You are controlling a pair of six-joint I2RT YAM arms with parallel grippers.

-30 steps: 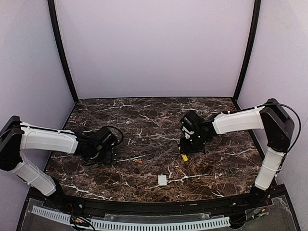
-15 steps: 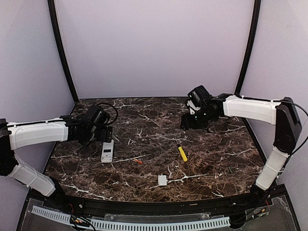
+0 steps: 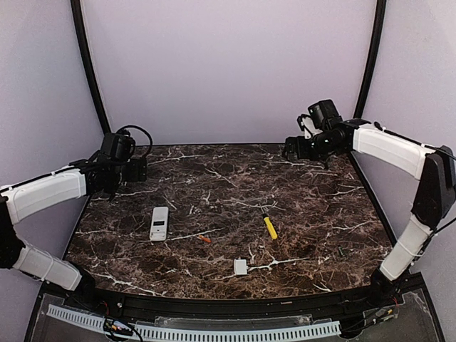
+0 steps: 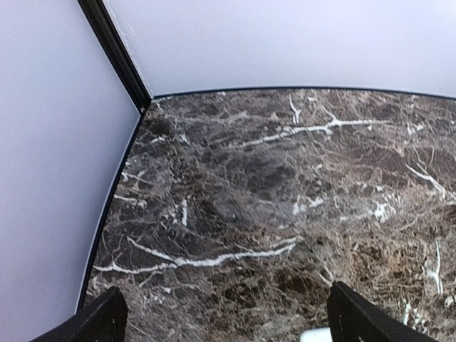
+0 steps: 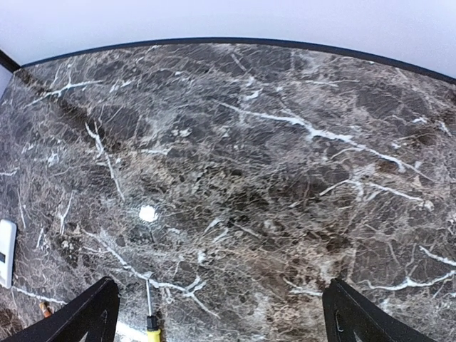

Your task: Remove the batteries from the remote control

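The white remote control point(image 3: 158, 223) lies flat on the marble at the left, nothing touching it; its end shows at the left edge of the right wrist view point(image 5: 6, 251). An orange-red battery point(image 3: 204, 239) lies loose to its right, and a small dark sliver point(image 3: 340, 250), perhaps the other battery, rests near the right edge. My left gripper point(image 3: 135, 169) hovers at the far left, open and empty point(image 4: 228, 329). Raised by the back wall at the far right, my right gripper point(image 3: 293, 148) is also open and empty point(image 5: 221, 322).
A yellow-handled screwdriver point(image 3: 271, 227) lies mid-table, its tip and handle visible in the right wrist view point(image 5: 151, 324). A small white square cover piece point(image 3: 240, 267) sits near the front edge. Grey walls and black corner posts point(image 3: 92, 92) enclose the table.
Both arms have pulled up and back toward the far corners. The right gripper opened and left the screwdriver on the table. The left gripper moved off the remote, which now lies uncovered.
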